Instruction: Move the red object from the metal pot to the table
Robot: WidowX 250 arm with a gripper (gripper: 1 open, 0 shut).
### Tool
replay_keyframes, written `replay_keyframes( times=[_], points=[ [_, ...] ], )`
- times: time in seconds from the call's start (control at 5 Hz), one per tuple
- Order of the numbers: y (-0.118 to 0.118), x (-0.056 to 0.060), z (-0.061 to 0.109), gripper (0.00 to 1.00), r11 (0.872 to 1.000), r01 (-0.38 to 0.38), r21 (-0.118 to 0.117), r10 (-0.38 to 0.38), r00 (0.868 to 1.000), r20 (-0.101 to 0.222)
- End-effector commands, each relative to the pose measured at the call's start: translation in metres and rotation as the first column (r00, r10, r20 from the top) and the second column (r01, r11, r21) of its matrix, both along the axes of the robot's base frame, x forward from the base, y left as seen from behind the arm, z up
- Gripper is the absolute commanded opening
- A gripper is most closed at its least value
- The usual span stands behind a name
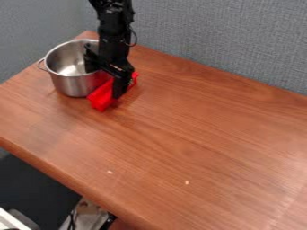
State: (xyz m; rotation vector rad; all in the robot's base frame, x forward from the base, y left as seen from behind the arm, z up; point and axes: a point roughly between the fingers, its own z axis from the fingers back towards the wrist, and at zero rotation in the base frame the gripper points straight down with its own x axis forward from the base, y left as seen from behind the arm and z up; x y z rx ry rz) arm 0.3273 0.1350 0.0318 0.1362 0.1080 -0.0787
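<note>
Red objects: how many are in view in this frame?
1. The red object lies on the table just right of the metal pot, directly beneath the open gripper. The pot's interior looks empty, though part of it is hidden.

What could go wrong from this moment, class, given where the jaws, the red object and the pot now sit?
1. The open gripper is right over the red object, which lies on the table beside the metal pot; pressing further could jam it against the wood.
2. The arm is close to the pot's rim, so a sideways move might knock the pot.
</note>
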Motion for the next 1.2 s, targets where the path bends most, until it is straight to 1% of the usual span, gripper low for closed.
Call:
replay_keyframes(
  times=[0.0,1.0],
  points=[
    [0.0059,-0.0012,0.0086,0.0,1.0,-0.012,0.006,0.012,0.999,0.034],
    [0.0009,-0.0053,0.0091,0.0,1.0,-0.023,0.015,0.023,0.998,0.056]
  ],
)
